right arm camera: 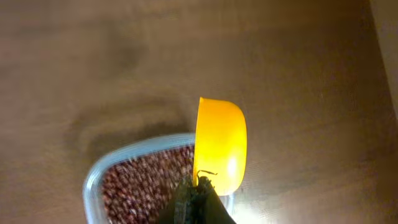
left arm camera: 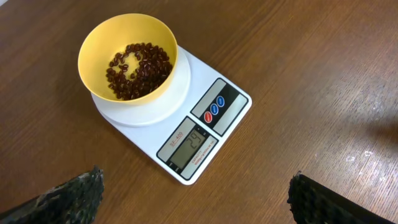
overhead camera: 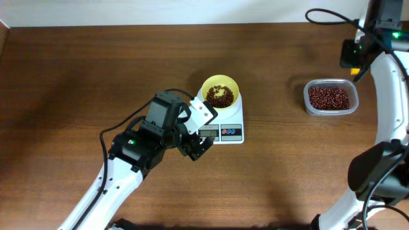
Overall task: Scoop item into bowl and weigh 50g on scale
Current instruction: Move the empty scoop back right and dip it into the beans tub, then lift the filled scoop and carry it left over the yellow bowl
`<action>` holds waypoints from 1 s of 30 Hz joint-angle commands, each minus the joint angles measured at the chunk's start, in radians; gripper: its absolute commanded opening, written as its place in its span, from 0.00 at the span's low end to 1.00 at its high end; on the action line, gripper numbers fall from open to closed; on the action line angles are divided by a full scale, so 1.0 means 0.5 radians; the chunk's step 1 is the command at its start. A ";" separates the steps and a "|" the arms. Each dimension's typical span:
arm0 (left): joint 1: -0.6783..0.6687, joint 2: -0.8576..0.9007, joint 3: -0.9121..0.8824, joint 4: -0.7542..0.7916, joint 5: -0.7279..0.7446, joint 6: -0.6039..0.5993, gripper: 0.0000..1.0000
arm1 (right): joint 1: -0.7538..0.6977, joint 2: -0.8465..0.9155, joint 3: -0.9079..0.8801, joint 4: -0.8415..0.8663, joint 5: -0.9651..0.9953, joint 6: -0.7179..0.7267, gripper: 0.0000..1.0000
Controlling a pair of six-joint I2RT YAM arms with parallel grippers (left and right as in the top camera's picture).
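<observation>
Overhead, the bowl [overhead camera: 234,85] sits on the scale [overhead camera: 235,116] mid-tabletop [overhead camera: 77,76]. A shallow layer of beans [overhead camera: 220,96] lies in it, so the weighing looks begun but not finished. The spare beans fill a clear container [overhead camera: 305,99] well apart to the right.

The left wrist view looks down at a slant on the scale. The display [left arm camera: 189,146] is lit, but its digits are too small to read with confidence. The left pincer [left arm camera: 199,204] hangs just short of the display edge, its fingers [left arm camera: 74,199] spread wide and holding nothing. It touches neither scale nor bowl.

In the right wrist view, the right pincer [right arm camera: 196,204] is pressed together on the handle of a yellow scoop [right arm camera: 221,143]. The scoop hangs over the container's far rim, turned so that only its outer shell shows. I cannot tell whether it carries beans.

My judgement is that the step in hand is fetching another load. The next move calls for dipping the scoop into the container's beans, lifting it level, and carrying it across to the bowl without spilling. There it should be tipped a little at a time. As the reading nears fifty grams, only a few beans should fall at once, and nothing may lean on the scale.
</observation>
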 commanded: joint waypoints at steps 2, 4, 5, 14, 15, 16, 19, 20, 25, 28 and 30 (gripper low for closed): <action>-0.006 -0.018 -0.011 0.003 -0.006 0.031 0.99 | -0.007 0.103 -0.004 -0.099 0.027 0.026 0.04; -0.006 -0.018 -0.011 0.003 -0.007 0.031 0.99 | -0.007 0.168 -0.030 -0.098 -0.067 0.024 0.04; -0.006 -0.018 -0.011 0.003 -0.006 0.031 0.99 | -0.007 0.183 -0.047 -0.093 -0.068 0.025 0.04; -0.006 -0.018 -0.011 0.003 -0.006 0.031 0.99 | -0.007 0.208 -0.401 0.034 -0.502 0.020 0.04; -0.006 -0.018 -0.011 0.003 -0.006 0.031 0.99 | -0.007 0.208 -0.413 0.034 -0.533 0.017 0.04; -0.006 -0.018 -0.011 0.003 -0.006 0.031 0.99 | -0.007 0.208 -0.420 0.032 -0.627 0.015 0.04; -0.006 -0.018 -0.011 0.003 -0.006 0.031 0.99 | -0.023 0.208 -0.420 0.028 -0.900 0.000 0.04; -0.006 -0.018 -0.011 0.003 -0.006 0.031 0.99 | -0.060 0.208 -0.420 0.008 -1.032 -0.037 0.04; -0.006 -0.018 -0.011 0.003 -0.006 0.031 0.99 | -0.328 0.208 -0.420 -0.106 -1.283 -0.142 0.04; -0.006 -0.018 -0.011 0.003 -0.006 0.031 0.99 | -0.536 0.208 -0.421 -0.179 -1.575 -0.143 0.04; -0.006 -0.018 -0.011 0.003 -0.007 0.031 0.99 | -0.629 0.208 -0.421 -0.204 -1.658 -0.142 0.04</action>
